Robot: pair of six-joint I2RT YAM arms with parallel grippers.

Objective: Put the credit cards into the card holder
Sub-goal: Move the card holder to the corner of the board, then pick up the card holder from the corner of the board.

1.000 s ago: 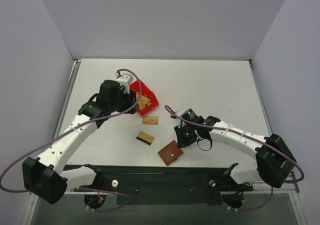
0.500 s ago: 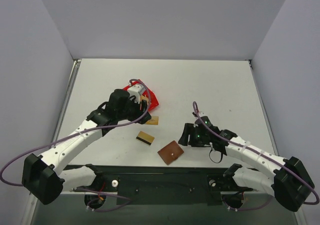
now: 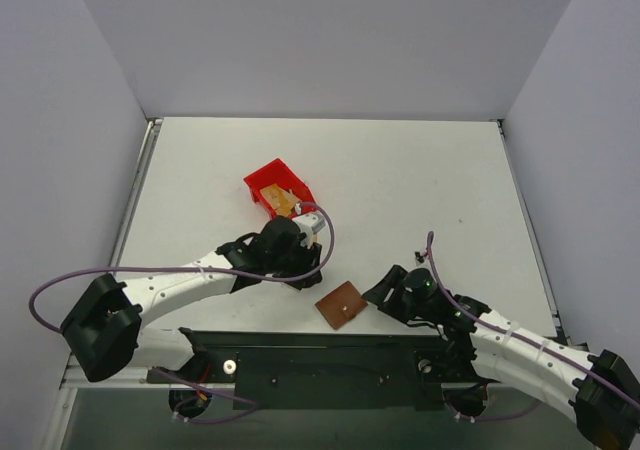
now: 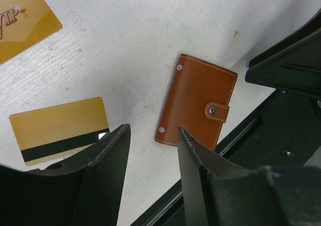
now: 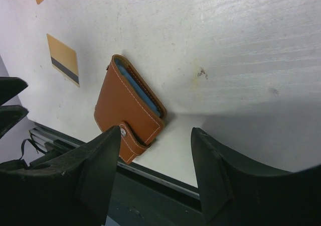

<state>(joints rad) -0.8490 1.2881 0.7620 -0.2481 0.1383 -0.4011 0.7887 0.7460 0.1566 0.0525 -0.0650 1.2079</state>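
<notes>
The card holder [image 4: 196,101] is seen snapped shut near the front edge of the table [image 4: 125,45], between the wide, empty left end effector [image 4: 150,158] and right end effector [image 5: 155,158]; opening is judged in hand, so its tab must be gripped

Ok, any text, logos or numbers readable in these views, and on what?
"VIP": on the gold card in the left wrist view, cut off by the frame edge.
striped card: no print shows.
card holder: none, only stitching and a snap.
third card, in the red bin: too small to read.
</notes>
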